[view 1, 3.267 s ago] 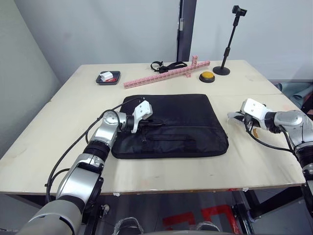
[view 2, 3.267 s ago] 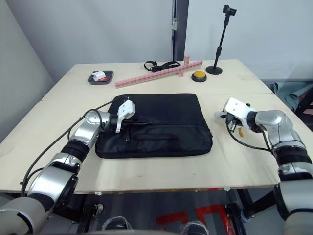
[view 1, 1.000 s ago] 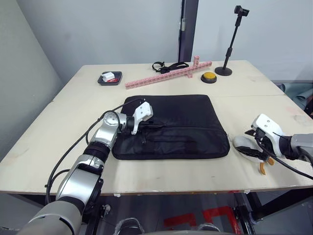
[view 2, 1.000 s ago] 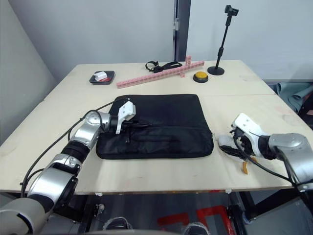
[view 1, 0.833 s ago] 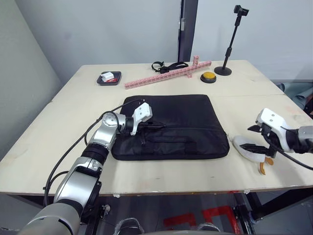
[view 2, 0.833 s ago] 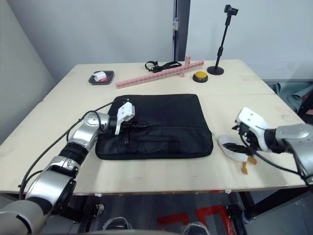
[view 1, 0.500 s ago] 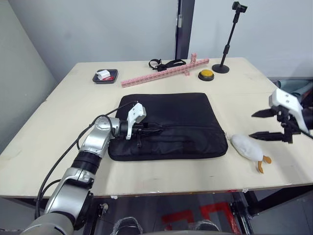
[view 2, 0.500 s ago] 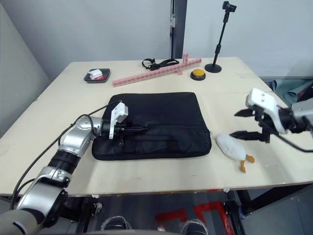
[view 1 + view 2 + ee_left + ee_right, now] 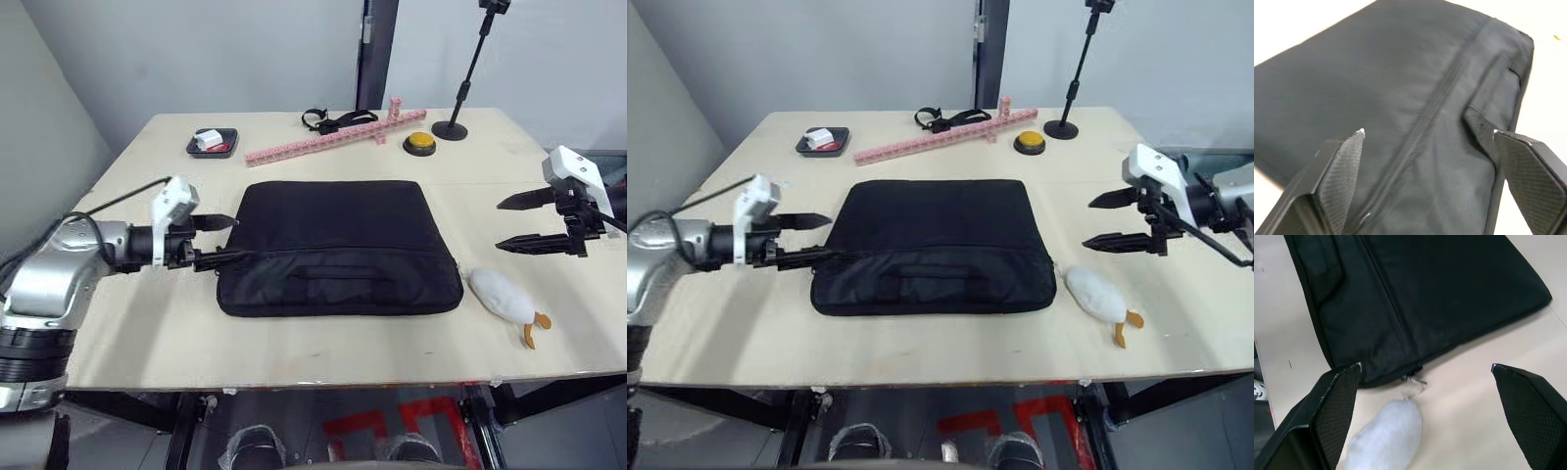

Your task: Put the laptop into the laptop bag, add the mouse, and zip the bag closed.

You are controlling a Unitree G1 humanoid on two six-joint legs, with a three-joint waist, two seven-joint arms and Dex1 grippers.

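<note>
Black fabric marks the laptop bag (image 9: 338,245), which lies flat near the middle of the pale wooden table (image 9: 294,333), front pocket facing the robot. Its zipper line appears drawn shut along the length visible in the wrist views, with a small pull lying at the corner nearest the right arm. The laptop and the mouse cannot be made out on the tabletop; whether they are inside the bag cannot be told.

Left gripper (image 9: 217,240): fingers spread apart, empty, tips at the bag's left edge, the nearer finger above the bag, not touching it. Right gripper (image 9: 519,222): fingers wide apart, empty, held above the table well to the right of the bag.

White plush toy with orange parts (image 9: 502,295): lies on the table just beside the bag's right near corner, below the right gripper; it is not the mouse.

Far edge of table: a small dark tray (image 9: 215,143) holding a white and a red item, a pink block strip (image 9: 333,143), a black strap (image 9: 328,121), a yellow button (image 9: 419,143), and a black stand (image 9: 460,98).

Judged progress: the bag looks closed and both grippers are free, so the task seems at or near its end, contents unverified.
</note>
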